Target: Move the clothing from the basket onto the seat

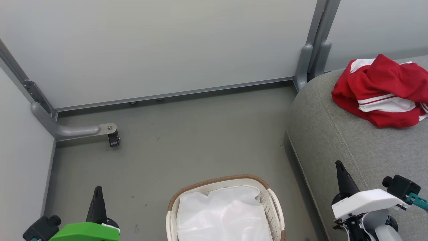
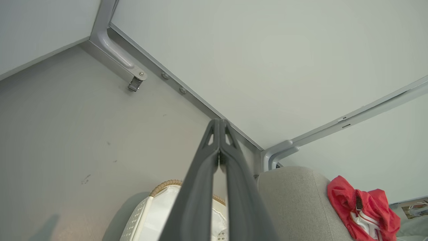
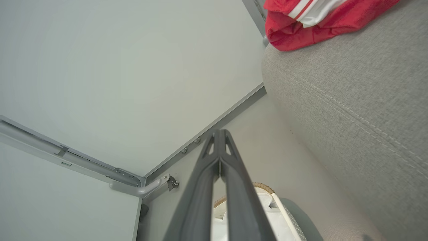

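Note:
The red clothing [image 1: 381, 88] with white panels lies bunched on the grey seat [image 1: 351, 147] at the right; it also shows as clothing [image 2: 362, 209] and clothing [image 3: 317, 20] in the wrist views. The cream basket [image 1: 225, 211] with a brown rim stands on the floor at the bottom centre, holding just its white liner [image 1: 222, 214]. My left gripper [image 1: 97, 191] is shut and empty at the lower left, left of the basket. My right gripper [image 1: 340, 166] is shut and empty over the seat's front edge, well below the clothing. Both wrist views show fingertips pressed together: left gripper [image 2: 219, 122], right gripper [image 3: 219, 132].
Pale partition panels [image 1: 160, 43] enclose the grey floor [image 1: 187, 144]. A metal foot with a caster [image 1: 113, 138] juts out at the left, and a grey post base [image 1: 309, 62] stands behind the seat. The seat [image 3: 354, 97] rises right of the basket.

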### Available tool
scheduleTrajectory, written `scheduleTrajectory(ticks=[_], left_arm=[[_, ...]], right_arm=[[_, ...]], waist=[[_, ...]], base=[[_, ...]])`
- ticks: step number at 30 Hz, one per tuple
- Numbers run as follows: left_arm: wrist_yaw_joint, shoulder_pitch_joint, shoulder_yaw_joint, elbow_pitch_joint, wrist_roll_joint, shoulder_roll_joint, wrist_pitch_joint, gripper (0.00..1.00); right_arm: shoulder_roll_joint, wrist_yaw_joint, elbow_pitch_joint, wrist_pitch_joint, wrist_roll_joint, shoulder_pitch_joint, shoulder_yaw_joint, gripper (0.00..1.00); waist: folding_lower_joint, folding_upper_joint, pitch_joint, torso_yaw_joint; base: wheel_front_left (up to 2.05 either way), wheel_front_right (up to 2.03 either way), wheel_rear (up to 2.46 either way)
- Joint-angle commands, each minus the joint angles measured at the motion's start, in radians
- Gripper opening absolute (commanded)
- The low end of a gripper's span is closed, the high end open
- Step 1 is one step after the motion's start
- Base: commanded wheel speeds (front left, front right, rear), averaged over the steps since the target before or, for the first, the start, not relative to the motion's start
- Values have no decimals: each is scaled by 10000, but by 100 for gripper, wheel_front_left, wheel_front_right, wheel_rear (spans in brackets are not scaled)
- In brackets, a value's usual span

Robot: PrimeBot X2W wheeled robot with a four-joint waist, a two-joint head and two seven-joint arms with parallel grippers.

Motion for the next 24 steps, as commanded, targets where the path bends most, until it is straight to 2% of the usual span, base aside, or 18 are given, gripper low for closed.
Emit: scheduleTrajectory(ticks=[1,24], left_arm=[[-89,-348,60,-136,-317,29,64,0],[-154,-739,374,-203,-2854,39,840,0]], right_arm=[[-54,-3,-178,67,349,-174,-76,0],[-74,-6,-315,839,3300,-211,-464,0]], waist=[[0,31,-1,1],[0,51,-16,17]], base=[[0,0,0],[0,0,0]])
